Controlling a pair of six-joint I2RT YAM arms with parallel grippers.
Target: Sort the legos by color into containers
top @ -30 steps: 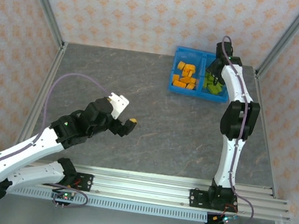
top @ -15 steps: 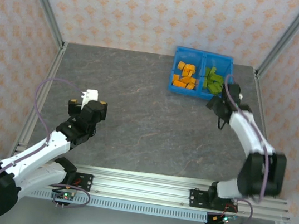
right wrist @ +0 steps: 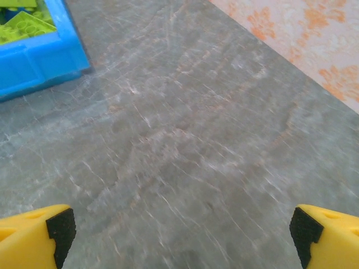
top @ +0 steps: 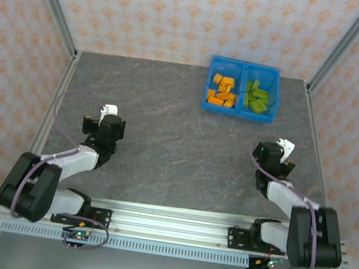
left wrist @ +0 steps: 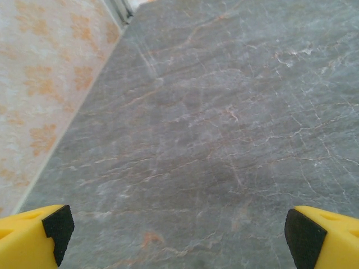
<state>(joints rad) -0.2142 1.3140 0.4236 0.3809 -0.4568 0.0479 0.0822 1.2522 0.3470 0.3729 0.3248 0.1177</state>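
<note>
Left hand [left wrist: 179, 232] and right hand [right wrist: 182, 230] both gaped wide and held nothing, low over the bench [top: 167, 126] near their bases. Blue bin [top: 227, 112] sat at the bench's far right, with orange bricks [top: 222, 91] in its left compartment and lime green bricks [top: 257, 97] in its right.

Likely risk: a right-arm sweep clips the bin's near wall, jolting bricks over the divider and mixing colours.

Bin opened upward. Its long axis ran left-right, nearly parallel to the far edge, slightly skewed.
</note>
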